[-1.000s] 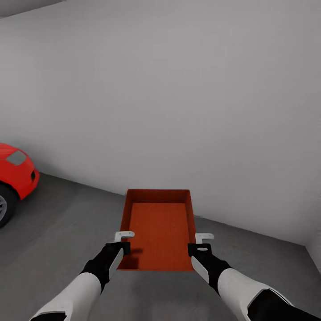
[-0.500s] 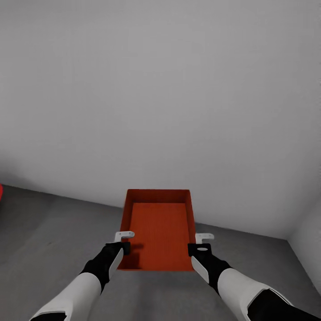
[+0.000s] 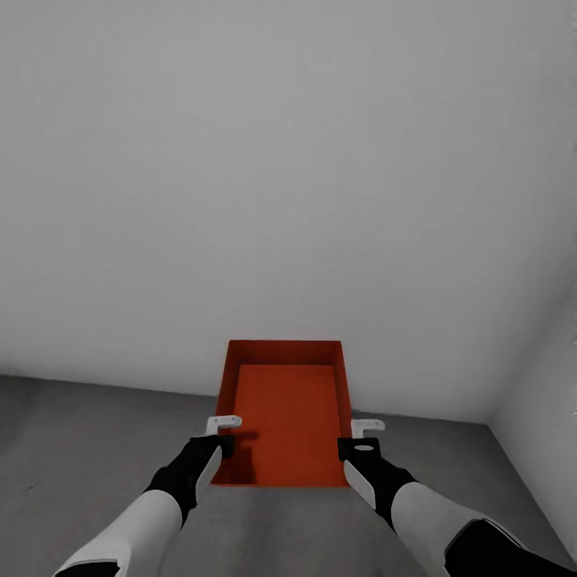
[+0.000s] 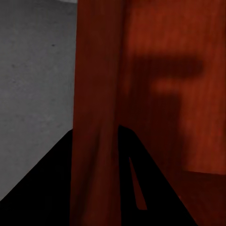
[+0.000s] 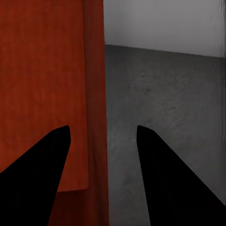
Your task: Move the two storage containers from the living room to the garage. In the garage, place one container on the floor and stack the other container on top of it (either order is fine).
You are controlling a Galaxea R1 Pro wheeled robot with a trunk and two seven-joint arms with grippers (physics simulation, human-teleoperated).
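Observation:
One orange-red storage container (image 3: 284, 409), a shallow lidless bin, hangs level in front of me above the garage's dark grey floor (image 3: 80, 433). My left gripper (image 3: 224, 433) is shut on the container's left side wall near its front corner. My right gripper (image 3: 361, 437) is open around the right side wall. In the left wrist view the container's ribbed wall (image 4: 96, 117) runs between the two black fingers (image 4: 42, 188). In the right wrist view the container's wall (image 5: 96, 117) also stands between the fingers (image 5: 174, 179), with its inside floor (image 5: 42, 70) to one side.
A plain pale grey wall (image 3: 280, 160) stands close ahead, just beyond the container. It meets a second wall (image 3: 545, 377) at a corner on the right. Bare concrete spreads to the left and right of the container.
The whole view has swung to the right: the red car at the left has left the picture and the room's right corner has come in. The container and both grippers keep their places.

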